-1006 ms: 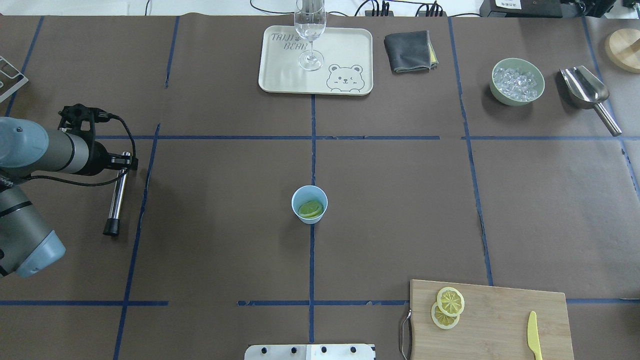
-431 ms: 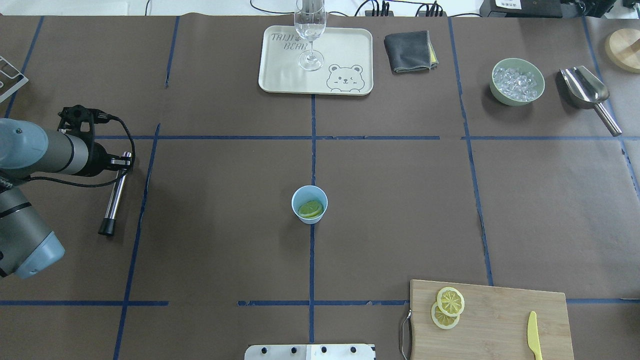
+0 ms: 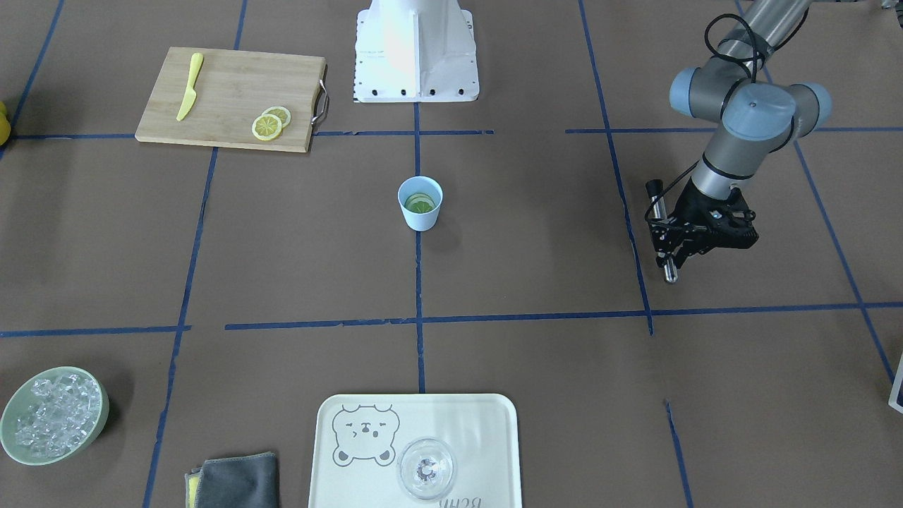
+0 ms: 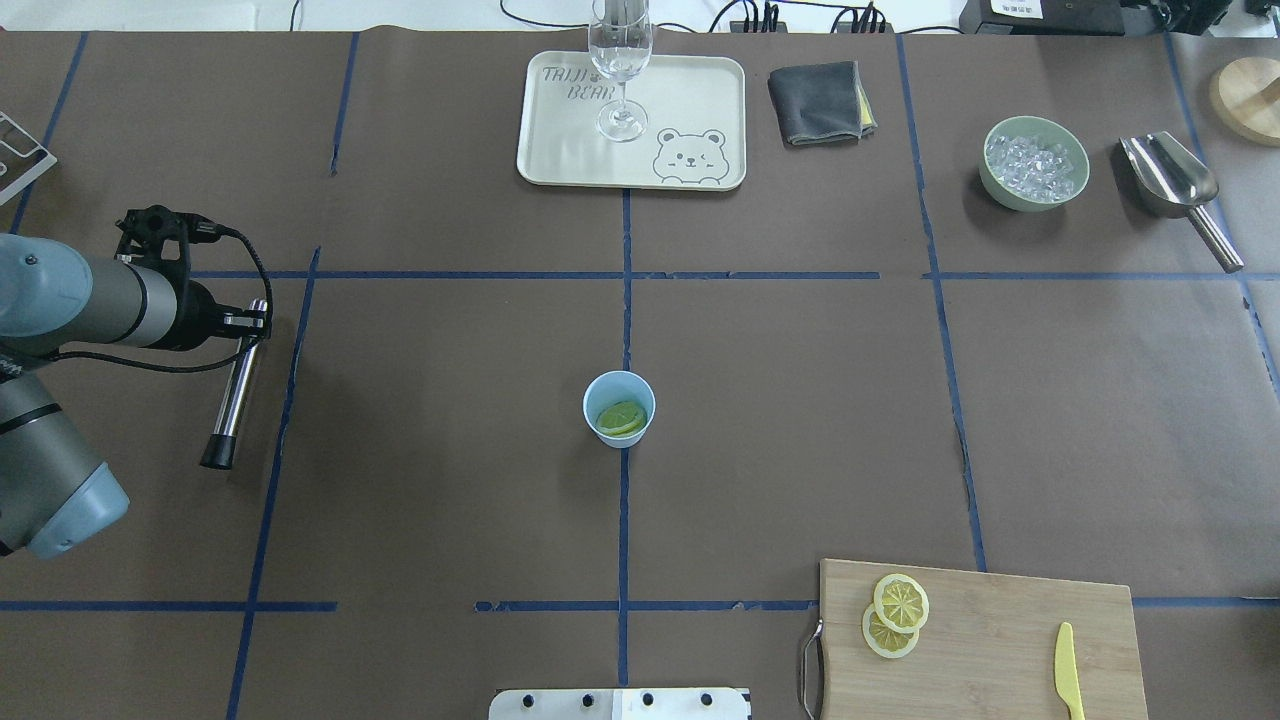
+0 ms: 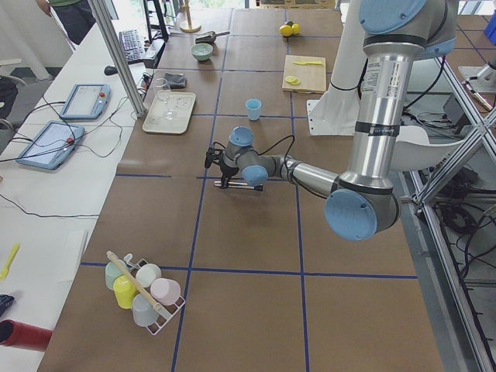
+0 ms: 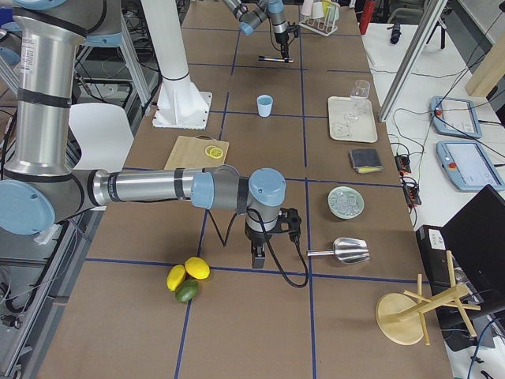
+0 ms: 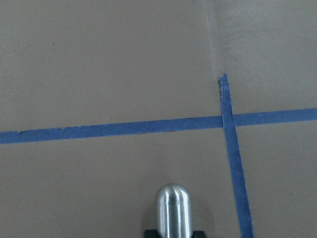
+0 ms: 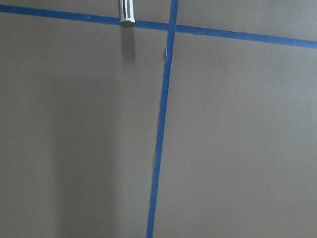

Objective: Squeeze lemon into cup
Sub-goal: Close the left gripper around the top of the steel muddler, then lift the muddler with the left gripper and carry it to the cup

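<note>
The light-blue cup point(image 4: 619, 407) stands at the table's middle, also in the front view point(image 3: 420, 202), with a yellow-green slice lying inside it. Two lemon slices point(image 4: 895, 615) overlap on the wooden cutting board point(image 4: 1000, 640) at the near right. My left gripper point(image 4: 250, 325) is far left of the cup, shut on a metal rod point(image 4: 235, 395) with a black end, held low over the table. The rod's rounded tip shows in the left wrist view point(image 7: 173, 208). My right gripper point(image 6: 258, 257) shows only in the exterior right view, near the scoop; I cannot tell whether it is open.
A yellow knife point(image 4: 1068, 668) lies on the board. A tray point(image 4: 560, 150) with a clear glass point(image 4: 620, 60) stands at the back, beside a grey cloth point(image 4: 818, 102), a green bowl of ice point(image 4: 1034, 162) and a metal scoop point(image 4: 1175, 185).
My left gripper with the rod drifted slightly left, then back right. The cup and lemon slices have not moved.
</note>
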Controlling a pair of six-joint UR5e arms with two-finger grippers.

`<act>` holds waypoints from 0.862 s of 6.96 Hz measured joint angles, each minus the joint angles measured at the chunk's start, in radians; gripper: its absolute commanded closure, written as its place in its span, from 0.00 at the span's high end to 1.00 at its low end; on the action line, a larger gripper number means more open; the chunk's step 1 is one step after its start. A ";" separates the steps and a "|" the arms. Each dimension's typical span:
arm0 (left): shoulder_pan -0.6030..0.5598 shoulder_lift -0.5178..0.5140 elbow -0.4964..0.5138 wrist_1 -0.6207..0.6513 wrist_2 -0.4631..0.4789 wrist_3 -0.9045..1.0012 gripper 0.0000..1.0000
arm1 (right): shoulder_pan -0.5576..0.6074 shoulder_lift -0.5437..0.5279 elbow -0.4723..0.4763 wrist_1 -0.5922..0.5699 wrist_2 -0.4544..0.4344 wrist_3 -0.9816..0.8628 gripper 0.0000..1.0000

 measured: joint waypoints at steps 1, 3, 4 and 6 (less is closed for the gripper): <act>0.000 -0.009 -0.039 -0.006 0.009 0.014 0.00 | 0.000 0.000 0.000 0.000 0.000 0.001 1.00; -0.002 -0.077 -0.108 -0.020 0.079 0.239 0.00 | 0.000 -0.002 0.000 0.000 -0.001 0.001 1.00; -0.003 -0.130 -0.131 -0.041 0.100 0.370 0.00 | 0.001 -0.003 -0.002 0.000 -0.005 0.002 1.00; 0.002 -0.209 -0.116 -0.254 0.114 0.406 0.00 | 0.004 -0.003 -0.003 0.000 -0.016 0.002 1.00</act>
